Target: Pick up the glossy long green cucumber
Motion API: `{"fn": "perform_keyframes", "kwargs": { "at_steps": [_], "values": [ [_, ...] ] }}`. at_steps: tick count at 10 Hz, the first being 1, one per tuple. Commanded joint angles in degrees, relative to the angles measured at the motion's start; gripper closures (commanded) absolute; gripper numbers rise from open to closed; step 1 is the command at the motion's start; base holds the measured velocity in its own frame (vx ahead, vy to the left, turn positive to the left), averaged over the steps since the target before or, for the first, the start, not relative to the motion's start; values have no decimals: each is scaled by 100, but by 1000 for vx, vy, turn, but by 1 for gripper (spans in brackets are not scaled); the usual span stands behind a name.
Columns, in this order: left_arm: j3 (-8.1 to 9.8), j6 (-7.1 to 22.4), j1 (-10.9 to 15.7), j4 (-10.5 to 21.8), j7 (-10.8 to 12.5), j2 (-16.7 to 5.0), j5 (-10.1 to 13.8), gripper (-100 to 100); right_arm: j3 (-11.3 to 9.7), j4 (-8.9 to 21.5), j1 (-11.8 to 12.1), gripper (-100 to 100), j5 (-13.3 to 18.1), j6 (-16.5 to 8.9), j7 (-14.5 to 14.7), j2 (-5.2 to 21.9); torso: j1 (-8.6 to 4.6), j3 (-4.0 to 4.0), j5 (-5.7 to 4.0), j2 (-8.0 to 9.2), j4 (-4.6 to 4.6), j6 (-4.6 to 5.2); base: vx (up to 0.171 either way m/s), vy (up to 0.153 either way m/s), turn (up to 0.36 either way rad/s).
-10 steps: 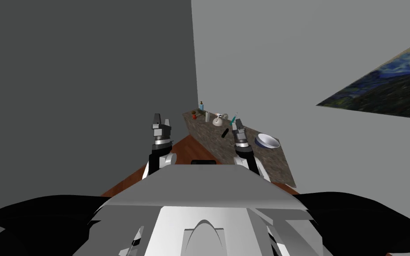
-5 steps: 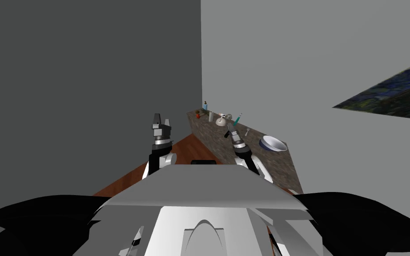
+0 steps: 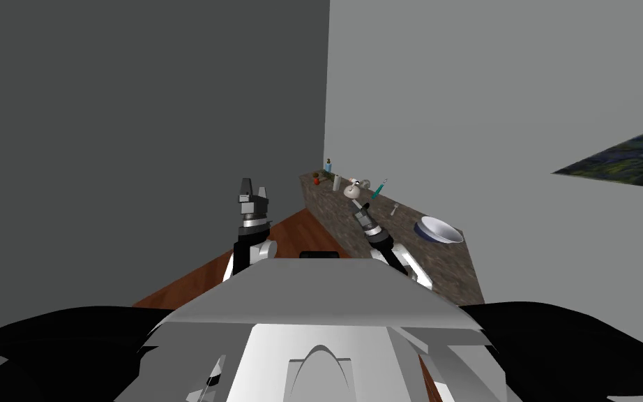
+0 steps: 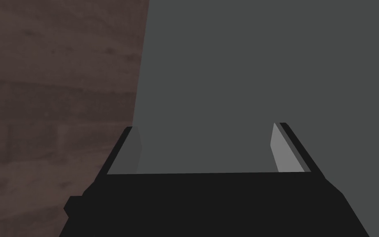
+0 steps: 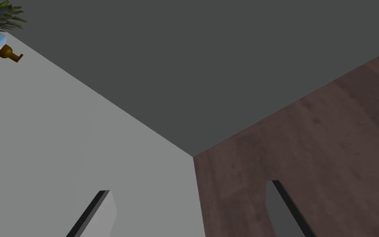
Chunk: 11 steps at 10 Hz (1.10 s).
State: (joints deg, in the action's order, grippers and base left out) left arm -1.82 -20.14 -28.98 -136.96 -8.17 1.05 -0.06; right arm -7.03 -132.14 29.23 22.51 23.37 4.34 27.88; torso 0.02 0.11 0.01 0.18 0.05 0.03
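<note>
A mottled brown-grey counter (image 3: pixel 445 269) runs along the light grey wall on my right. My right gripper (image 3: pixel 357 205) reaches out over the counter's left edge, by a beige pot (image 3: pixel 352 188). In the right wrist view the right gripper (image 5: pixel 188 186) is open with nothing between its fingers, facing the walls' corner and brown floor. I cannot make out the cucumber; my right hand covers the spot where a dark oblong thing lay. My left gripper (image 3: pixel 252 187) is held up over the floor, and the left wrist view shows the left gripper (image 4: pixel 205 148) open and empty.
On the counter stand a white bowl (image 3: pixel 438 229), a fork (image 3: pixel 395 208), a teal item (image 3: pixel 379 188), a white cylinder (image 3: pixel 336 183), a small red thing (image 3: pixel 316 181) and a blue bottle (image 3: pixel 328 166). Brown wood floor (image 3: pixel 292 234) lies left of the counter. A dark grey wall (image 3: pixel 139 139) stands ahead.
My view has turned left, so the counter slid right in the picture. My right hand shifted slightly left over the counter, covering the dark oblong thing. The left arm has not moved.
</note>
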Motion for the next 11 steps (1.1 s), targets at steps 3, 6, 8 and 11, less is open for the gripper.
{"fn": "perform_keyframes", "kwargs": {
  "at_steps": [3, 6, 8, 11],
  "values": [
    [0, 0, 0, 0, 0, 0, 0, 0, -122, 157, -70, -100, 636, 6, -107, 638, 2, -1, 0, -1, 0, 0, -47, 31, 166],
    [0, 0, 1, 0, 0, 0, 0, 0, -183, 232, -97, -100, 1152, 16, -159, 1144, 3, 2, 0, 4, 1, -2, -51, 26, 140],
    [0, 0, -1, 0, 0, 0, 0, 0, -247, 310, -127, -100, 1441, 28, -216, 1410, -5, -4, -1, -7, -1, 2, -24, 15, 105],
    [0, 0, 0, 0, 0, 0, 0, 0, -313, 389, -157, -100, 1953, 40, -276, 1890, 1, -3, 0, -5, -1, -2, -35, 25, 148]
  ]
}}
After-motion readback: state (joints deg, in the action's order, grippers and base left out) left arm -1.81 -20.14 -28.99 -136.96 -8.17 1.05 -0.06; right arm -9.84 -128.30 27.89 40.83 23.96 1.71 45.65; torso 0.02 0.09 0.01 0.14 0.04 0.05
